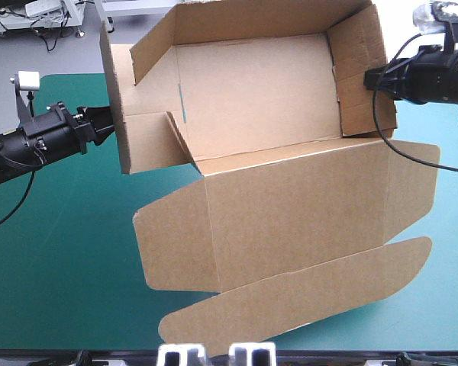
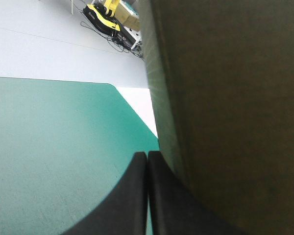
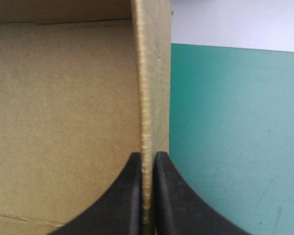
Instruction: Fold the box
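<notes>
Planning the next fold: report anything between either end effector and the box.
Nothing visible. The right end effector is shut on the box at its right wall; the left end effector, shut, sits right beside its left wall.

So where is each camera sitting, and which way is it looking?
High view: above and behind the robot, looking forward and down at the box on the teal-green table; both arms show, left end effector and right end effector at the box's side walls.
Left wrist view: on the left wrist, looking along its shut black fingers; the box stands beside them.
Right wrist view: on the right wrist, looking along its fingers, shut on a box wall's edge.
Shared: all three show box and table.
</notes>
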You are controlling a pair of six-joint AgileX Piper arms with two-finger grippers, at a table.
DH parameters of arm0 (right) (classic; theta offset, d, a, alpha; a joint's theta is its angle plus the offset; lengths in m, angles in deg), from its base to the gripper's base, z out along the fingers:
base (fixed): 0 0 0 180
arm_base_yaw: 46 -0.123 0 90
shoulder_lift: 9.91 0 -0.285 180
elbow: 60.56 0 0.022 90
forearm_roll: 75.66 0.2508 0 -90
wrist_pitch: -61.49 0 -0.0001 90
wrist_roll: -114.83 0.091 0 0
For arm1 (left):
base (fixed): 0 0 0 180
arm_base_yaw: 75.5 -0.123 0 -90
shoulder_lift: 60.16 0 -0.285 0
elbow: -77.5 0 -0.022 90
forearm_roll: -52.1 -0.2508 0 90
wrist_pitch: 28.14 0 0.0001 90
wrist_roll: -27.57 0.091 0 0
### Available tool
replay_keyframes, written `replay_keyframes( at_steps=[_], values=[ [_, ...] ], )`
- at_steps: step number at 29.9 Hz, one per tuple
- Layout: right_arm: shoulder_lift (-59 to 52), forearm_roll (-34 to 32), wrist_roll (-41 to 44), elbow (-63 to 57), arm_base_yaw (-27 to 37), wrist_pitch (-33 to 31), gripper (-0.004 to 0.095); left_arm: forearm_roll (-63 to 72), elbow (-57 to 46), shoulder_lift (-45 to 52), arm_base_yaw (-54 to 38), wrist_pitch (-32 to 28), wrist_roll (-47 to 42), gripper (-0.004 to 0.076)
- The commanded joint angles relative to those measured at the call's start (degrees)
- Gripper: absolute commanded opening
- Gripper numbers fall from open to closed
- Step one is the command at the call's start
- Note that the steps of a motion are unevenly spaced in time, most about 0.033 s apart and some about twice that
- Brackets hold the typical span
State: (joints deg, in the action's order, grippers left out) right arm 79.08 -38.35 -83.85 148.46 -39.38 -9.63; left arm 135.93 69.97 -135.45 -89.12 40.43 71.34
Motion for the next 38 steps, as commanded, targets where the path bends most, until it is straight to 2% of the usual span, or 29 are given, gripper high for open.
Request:
replay_keyframes(
  at_steps=[1, 7, 16, 22, 25, 32, 38],
  values=[
    [-0.78, 3.15, 0.20, -0.09, -2.74, 5.00, -0.0018, 2.97, 1.85, 1.67, 1.25, 0.06, 0.30, -0.0011],
    [1.04, 0.00, 0.56, -1.18, -6.84, 7.52, -0.0018, 2.18, 1.85, 2.37, 2.35, -0.09, 0.30, -0.0010],
    [2.85, 0.09, 0.82, -1.18, -7.63, 9.37, -0.0018, 1.83, 1.85, 2.37, 2.35, 2.10, 0.40, -0.0010],
    [4.63, -0.38, 0.82, -1.18, -10.98, 10.56, -0.0018, 1.69, 1.85, 2.37, 2.35, 2.10, 0.40, 0.0011],
    [5.21, -0.56, 1.06, -1.18, -12.93, 12.92, -0.0018, 1.69, 1.85, 2.37, 2.35, 3.06, 0.40, 0.0063],
    [6.90, -0.41, 1.70, -1.18, -14.79, 14.24, -0.0018, 0.75, 1.85, 2.37, 2.35, 3.79, -0.04, 0.0274],
    [7.18, 0.48, 1.93, -1.18, -14.79, 14.72, -0.0018, -5.03, 1.85, 2.37, 2.35, 2.89, -2.65, 0.0304]
  ],
)
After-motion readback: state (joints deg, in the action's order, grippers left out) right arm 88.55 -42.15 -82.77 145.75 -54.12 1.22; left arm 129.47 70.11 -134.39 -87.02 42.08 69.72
